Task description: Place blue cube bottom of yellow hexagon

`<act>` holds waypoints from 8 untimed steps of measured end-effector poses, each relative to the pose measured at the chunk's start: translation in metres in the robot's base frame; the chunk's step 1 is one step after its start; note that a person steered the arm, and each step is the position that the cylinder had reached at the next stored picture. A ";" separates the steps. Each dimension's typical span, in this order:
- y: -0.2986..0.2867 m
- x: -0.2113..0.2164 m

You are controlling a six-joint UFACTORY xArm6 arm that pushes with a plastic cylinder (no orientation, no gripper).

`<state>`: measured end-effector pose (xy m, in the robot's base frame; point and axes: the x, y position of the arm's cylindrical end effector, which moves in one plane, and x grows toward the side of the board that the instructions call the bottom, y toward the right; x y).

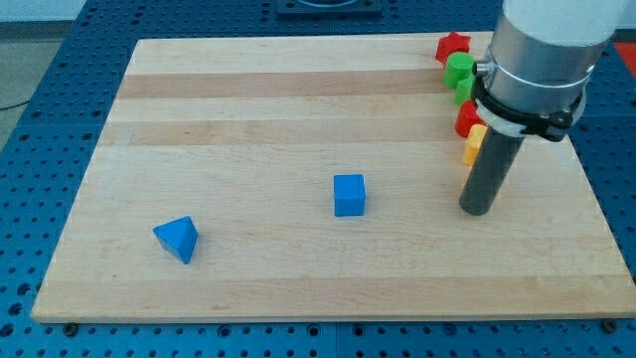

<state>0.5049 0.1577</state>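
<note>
Blue triangle block (178, 238) nearest, low at view's left. Blue cube (349, 195) mid-board, alone. My tip (477, 209) at view's right of cube, well apart, on wooden board (248, 99); bare rod, no jaws. Yellow block (474, 145), maybe hexagon, half hidden behind rod. Beyond: red block (467, 118), green blocks (459, 73), red star (452, 46) at far edge

- Arm (542, 45): fat silver-grey cylinder, smooth metal look, top cut off by view's edge.
- Black collar (524, 109) round its lower end, w/ thin white band just under.
- Rod (490, 169): straight, dark grey/black, round, matte.
- My tip (476, 210): flat blunt end, same dark colour, no markings seen.
</note>
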 end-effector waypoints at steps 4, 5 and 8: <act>-0.026 -0.007; -0.054 -0.023; -0.113 -0.117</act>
<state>0.3883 0.0450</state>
